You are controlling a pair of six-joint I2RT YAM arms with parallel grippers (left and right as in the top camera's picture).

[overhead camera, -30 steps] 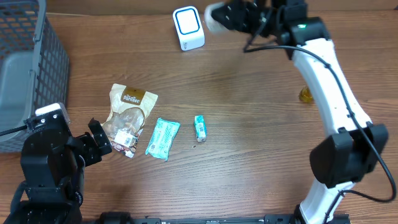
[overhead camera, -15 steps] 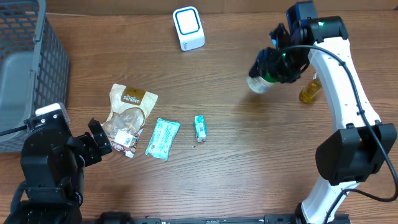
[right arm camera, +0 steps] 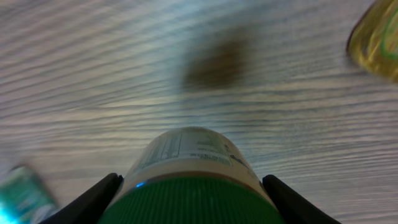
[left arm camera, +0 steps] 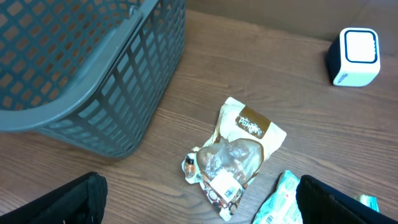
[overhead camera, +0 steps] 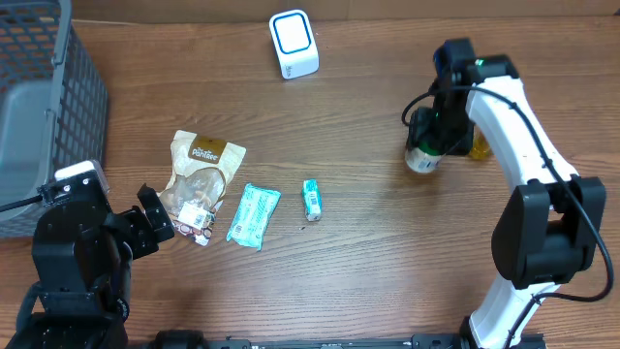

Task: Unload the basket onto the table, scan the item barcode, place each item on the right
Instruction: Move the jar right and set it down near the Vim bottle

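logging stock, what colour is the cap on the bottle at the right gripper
The bottle cap is green, finely ribbed; best seen in the right wrist view.

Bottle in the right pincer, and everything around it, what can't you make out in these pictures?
- Bottle: label print too blurred to read, right wrist view; overhead, the right pincer covers its top.
- Yellow thing: cut off by the right wrist frame's edge; overhead, partly behind the arm.
- Teal packet: cut off by the bottom edge, left wrist view.

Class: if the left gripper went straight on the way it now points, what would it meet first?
Probably the snack pouch lying on the table just ahead of the left gripper, though depth is unclear.
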